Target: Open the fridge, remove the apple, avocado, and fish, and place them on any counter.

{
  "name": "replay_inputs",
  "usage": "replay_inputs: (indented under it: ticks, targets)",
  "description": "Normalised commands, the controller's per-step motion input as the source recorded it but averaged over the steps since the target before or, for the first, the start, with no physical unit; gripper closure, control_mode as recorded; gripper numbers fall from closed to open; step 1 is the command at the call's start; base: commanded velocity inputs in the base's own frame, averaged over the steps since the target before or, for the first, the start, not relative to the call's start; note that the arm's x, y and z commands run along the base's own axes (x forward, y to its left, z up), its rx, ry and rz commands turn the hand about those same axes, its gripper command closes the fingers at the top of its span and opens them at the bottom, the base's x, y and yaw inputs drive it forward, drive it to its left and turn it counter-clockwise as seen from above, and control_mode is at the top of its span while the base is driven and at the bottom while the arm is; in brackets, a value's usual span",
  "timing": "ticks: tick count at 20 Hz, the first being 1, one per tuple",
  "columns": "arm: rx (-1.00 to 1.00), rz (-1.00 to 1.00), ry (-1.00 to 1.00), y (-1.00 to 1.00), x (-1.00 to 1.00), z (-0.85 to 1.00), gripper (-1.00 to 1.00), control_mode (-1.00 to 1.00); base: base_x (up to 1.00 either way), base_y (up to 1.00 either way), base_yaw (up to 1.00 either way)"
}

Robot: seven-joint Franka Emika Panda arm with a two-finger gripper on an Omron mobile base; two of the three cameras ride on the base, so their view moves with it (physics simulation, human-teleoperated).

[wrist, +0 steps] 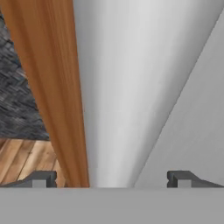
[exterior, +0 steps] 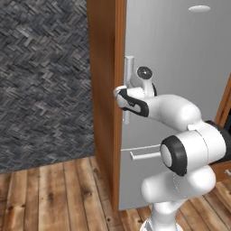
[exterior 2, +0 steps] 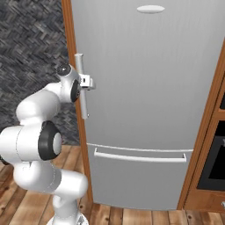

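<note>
The fridge (exterior 2: 149,96) is shut. The gripper (wrist: 111,178), jaws fully spread and empty, straddles the vertical handle (exterior 2: 81,85); it should be centred before closing.

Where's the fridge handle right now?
The handle runs vertically along the closed fridge door's left edge, beside the wood panel; the open gripper sits at it.

No readable text, label, brand or number shows on anything.
</note>
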Motion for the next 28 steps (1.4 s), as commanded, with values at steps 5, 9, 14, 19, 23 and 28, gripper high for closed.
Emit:
replay_inputs:
  ticks: [5, 9, 14, 19, 23, 28]
  targets:
    - [0.0, -0.02, -0.02, 0.01, 0.45, -0.18, -1.0, -1.0, 0.0, 0.0, 0.0]
    - [0.0, -0.02, -0.05, 0.0, 0.5, -0.21, -1.0, -1.0, 0.0, 0.0, 0.0]
    - [0.0, -0.01, 0.01, 0.0, 0.28, -0.08, 1.0, -1.0, 0.0, 0.0, 0.0]
    - [0.03, 0.0, 0.0, -0.05, -0.13, -0.11, 1.0, -1.0, 0.0, 0.0, 0.0]
    - [0.05, -0.06, -0.07, -0.34, -0.76, -0.18, 1.0, -1.0, 0.0, 0.0, 0.0]
    - [0.02, -0.21, -0.11, -0.95, -1.0, -0.02, 1.0, -1.0, 0.0, 0.0, 0.0]
